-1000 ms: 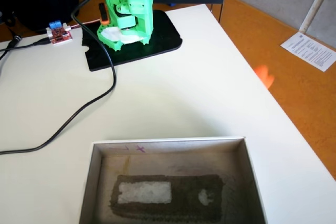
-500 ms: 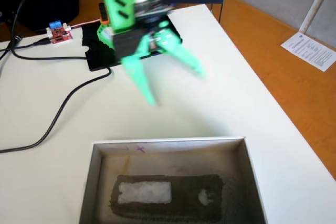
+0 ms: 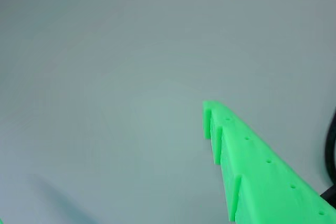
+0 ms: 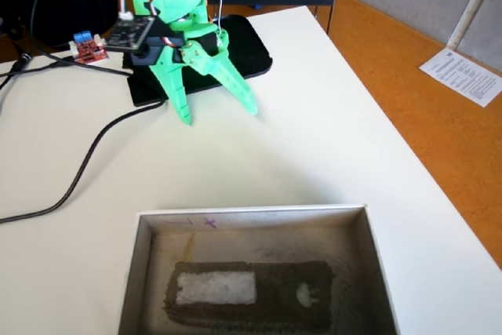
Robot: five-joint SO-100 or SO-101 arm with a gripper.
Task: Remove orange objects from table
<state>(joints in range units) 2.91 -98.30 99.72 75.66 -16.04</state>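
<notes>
- In the fixed view, the green gripper (image 4: 218, 115) is seen hanging above the table (image 4: 314, 139), its two fingers spread wide apart with nothing held between them.
- One finger (image 4: 182, 103) points down toward the tabletop on the left of that view; the other (image 4: 235, 88) slants out to the right.
- In the wrist view, a single toothed green finger (image 3: 252, 166) is shown entering from the lower right, over bare pale table (image 3: 105, 77); a dark cable (image 3: 331, 150) is glimpsed at the right edge.
- No orange knitted piece is visible in either view, so its place cannot be told; only the orange-brown floor (image 4: 416, 92) is seen beside the table.
- The arm is mounted on a black base plate (image 4: 243, 52) at the table's far end.
- A small red circuit board (image 4: 88, 46) lies left of the base, and black cables (image 4: 78, 170) trail across the tabletop.
- A white-walled open box (image 4: 376, 264) with a dark, worn bottom is placed near the front edge, well apart from the gripper.
- A printed paper sheet (image 4: 467, 76) lies on the floor.
</notes>
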